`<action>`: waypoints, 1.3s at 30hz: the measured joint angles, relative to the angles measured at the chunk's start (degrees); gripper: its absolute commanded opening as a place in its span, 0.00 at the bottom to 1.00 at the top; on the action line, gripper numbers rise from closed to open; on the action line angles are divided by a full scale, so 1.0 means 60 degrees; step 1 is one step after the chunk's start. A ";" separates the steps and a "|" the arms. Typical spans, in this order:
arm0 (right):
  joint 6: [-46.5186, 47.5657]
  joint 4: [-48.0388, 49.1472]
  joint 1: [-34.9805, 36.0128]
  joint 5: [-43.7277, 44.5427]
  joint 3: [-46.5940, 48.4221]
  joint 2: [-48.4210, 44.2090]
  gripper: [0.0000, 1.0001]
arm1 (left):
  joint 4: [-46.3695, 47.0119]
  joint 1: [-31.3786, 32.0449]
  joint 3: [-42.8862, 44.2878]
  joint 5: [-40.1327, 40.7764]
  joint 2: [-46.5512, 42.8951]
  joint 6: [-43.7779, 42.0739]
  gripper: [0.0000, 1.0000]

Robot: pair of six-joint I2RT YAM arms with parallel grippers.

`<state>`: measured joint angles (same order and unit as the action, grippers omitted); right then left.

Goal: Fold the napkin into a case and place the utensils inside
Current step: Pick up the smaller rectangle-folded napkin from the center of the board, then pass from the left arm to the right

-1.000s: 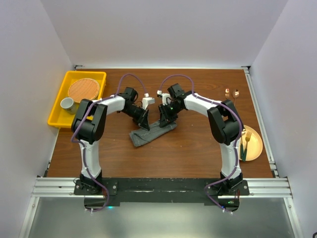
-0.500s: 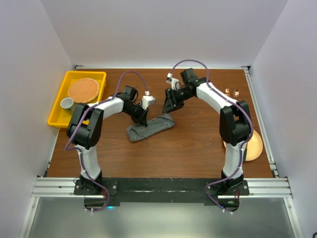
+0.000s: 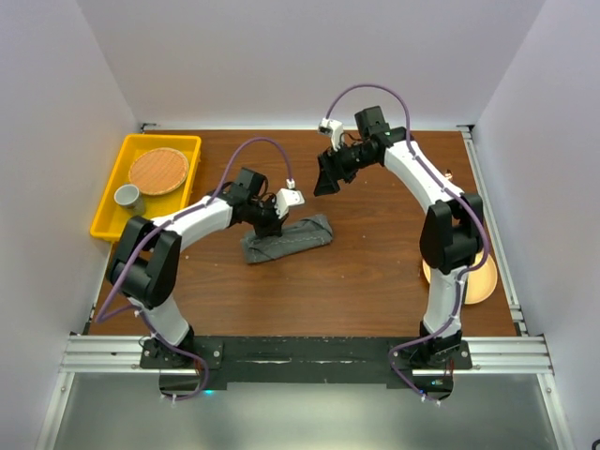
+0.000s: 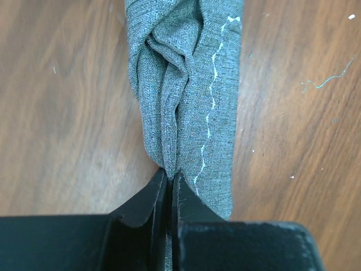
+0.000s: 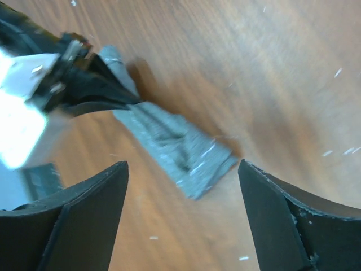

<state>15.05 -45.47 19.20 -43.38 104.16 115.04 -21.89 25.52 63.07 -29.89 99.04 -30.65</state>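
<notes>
Grey napkin [image 3: 305,234] mid-table, yellow tray [image 3: 108,220] left, plate [image 3: 484,279] half behind right arm [image 3: 441,234]

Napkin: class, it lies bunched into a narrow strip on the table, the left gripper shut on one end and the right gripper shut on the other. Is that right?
Not quite. The right gripper is open and clear of the napkin, as the right wrist view shows. The rest holds: the narrow strip lies on the table, with the left gripper shut on one end.
</notes>
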 measured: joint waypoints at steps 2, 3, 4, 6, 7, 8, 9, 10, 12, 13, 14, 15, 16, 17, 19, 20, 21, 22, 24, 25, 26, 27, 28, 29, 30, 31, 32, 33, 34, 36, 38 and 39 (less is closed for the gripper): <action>0.0765 -0.0117 0.0062 0.0040 0.0200 0.0160 0.88 | 0.0222 0.0135 -0.0197 0.0076 -0.0219 -0.0237 0.00; 0.1188 -0.0186 0.0109 0.0062 0.0270 0.0266 0.88 | 0.0346 0.0186 -0.0324 0.0127 -0.0335 -0.0346 0.00; 0.1435 -0.0222 0.0142 0.0058 0.0295 0.0335 0.88 | 0.0459 0.0229 -0.0463 0.0175 -0.0459 -0.0459 0.00; 0.2018 -0.0412 0.0259 0.0051 0.0382 0.0572 0.88 | 0.0678 0.0335 -0.0729 0.0310 -0.0696 -0.0663 0.00; 0.2310 -0.0601 0.0324 0.0044 0.0466 0.0710 0.88 | 0.0761 0.0372 -0.0816 0.0342 -0.0780 -0.0754 0.00; 0.2601 -0.0798 0.0401 0.0036 0.0550 0.0834 0.88 | 0.0827 0.0408 -0.0892 0.0390 -0.0871 -0.0852 0.00; 0.2918 -0.1024 0.0481 0.0029 0.0645 0.0962 0.88 | 0.0900 0.0448 -0.0965 0.0419 -0.0951 -0.0929 0.00; 0.3224 -0.1239 0.0561 0.0018 0.0707 0.1071 0.89 | 0.0980 0.0470 -0.1038 0.0452 -0.1024 -0.0998 0.00; 0.3781 -0.1566 0.0739 0.0015 0.0729 0.1184 0.90 | 0.1217 0.0532 -0.1268 0.0506 -0.1220 -0.1180 0.00; 0.4036 -0.1719 0.0838 0.0015 0.0729 0.1217 0.92 | 0.1282 0.0565 -0.1366 0.0528 -0.1304 -0.1290 0.00; 0.4258 -0.1840 0.0943 0.0011 0.0729 0.1249 0.95 | 0.1330 0.0583 -0.1428 0.0535 -0.1355 -0.1344 0.00; 0.4455 -0.1938 0.1049 0.0007 0.0729 0.1268 0.98 | 0.1355 0.0616 -0.1472 0.0554 -0.1392 -0.1377 0.00; 0.4641 -0.2025 0.1104 -0.0018 0.0729 0.1279 0.98 | 0.1406 0.0645 -0.1497 0.0561 -0.1421 -0.1435 0.00; 0.4750 -0.2084 0.1224 -0.0036 0.0729 0.1282 0.98 | 0.1446 0.0674 -0.1504 0.0565 -0.1424 -0.1508 0.00; 0.4991 -0.2189 0.1410 -0.0124 0.0736 0.1286 0.98 | 0.1515 0.0721 -0.1512 0.0579 -0.1424 -0.1574 0.00; 0.5074 -0.2233 0.1472 -0.0186 0.0750 0.1290 0.98 | 0.1494 0.0736 -0.1523 0.0579 -0.1432 -0.1632 0.00; 0.5136 -0.2240 0.1537 -0.0193 0.0769 0.1290 0.98 | 0.1501 0.0739 -0.1563 0.0579 -0.1453 -0.1661 0.00; 0.5195 -0.2240 0.1552 -0.0204 0.0794 0.1322 0.98 | 0.1497 0.0750 -0.1577 0.0590 -0.1461 -0.1687 0.00; 0.5293 -0.2244 0.1566 -0.0233 0.0827 0.1392 0.98 | 0.1494 0.0750 -0.1596 0.0627 -0.1461 -0.1719 0.00; 0.5326 -0.2244 0.1566 -0.0255 0.0838 0.1435 0.98 | 0.1483 0.0750 -0.1614 0.0674 -0.1461 -0.1738 0.00; 0.5362 -0.2251 0.1570 -0.0280 0.0860 0.1494 0.98 | 0.1486 0.0754 -0.1643 0.0710 -0.1461 -0.1745 0.00; 0.5406 -0.2262 0.1581 -0.0302 0.0889 0.1555 0.97 | 0.1483 0.0754 -0.1668 0.0758 -0.1461 -0.1745 0.00; 0.5439 -0.2280 0.1592 -0.0313 0.0918 0.1643 0.97 | 0.1483 0.0750 -0.1712 0.0805 -0.1461 -0.1745 0.00; 0.5490 -0.2320 0.1603 -0.0372 0.0962 0.1727 0.97 | 0.1479 0.0750 -0.1745 0.0841 -0.1461 -0.1741 0.00; 0.5526 -0.2346 0.1603 -0.0448 0.0991 0.1836 0.97 | 0.1428 0.0750 -0.1756 0.0882 -0.1461 -0.1741 0.00; 0.5548 -0.2397 0.1603 -0.0510 0.1027 0.1909 0.96 | 0.1392 0.0750 -0.1774 0.0933 -0.1461 -0.1741 0.00; 0.5577 -0.2448 0.1603 -0.0554 0.1064 0.2004 0.96 | 0.1388 0.0750 -0.1807 0.0947 -0.1461 -0.1756 0.00; 0.5577 -0.2426 0.1617 -0.0528 0.1071 0.2091 0.97 | 0.1435 0.0776 -0.1807 0.0940 -0.1461 -0.1752 0.00; 0.5581 -0.2433 0.1647 -0.0557 0.1067 0.2167 0.98 | 0.1530 0.0827 -0.1807 0.0929 -0.1464 -0.1756 0.00; 0.5581 -0.2404 0.1705 -0.0648 0.0958 0.2218 0.98 | 0.1628 0.0907 -0.1807 0.0903 -0.1504 -0.1756 0.00; 0.5581 -0.2375 0.1701 -0.0809 0.0809 0.2189 0.98 | 0.1705 0.0962 -0.1807 0.0860 -0.1548 -0.1759 0.00; 0.5581 -0.2324 0.1690 -0.0922 0.0750 0.2189 0.98 | 0.1734 0.0969 -0.1807 0.0845 -0.1574 -0.1756 0.00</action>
<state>48.53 -59.42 29.34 -48.90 108.66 128.18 -11.49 31.33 52.23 -24.82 89.60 -41.19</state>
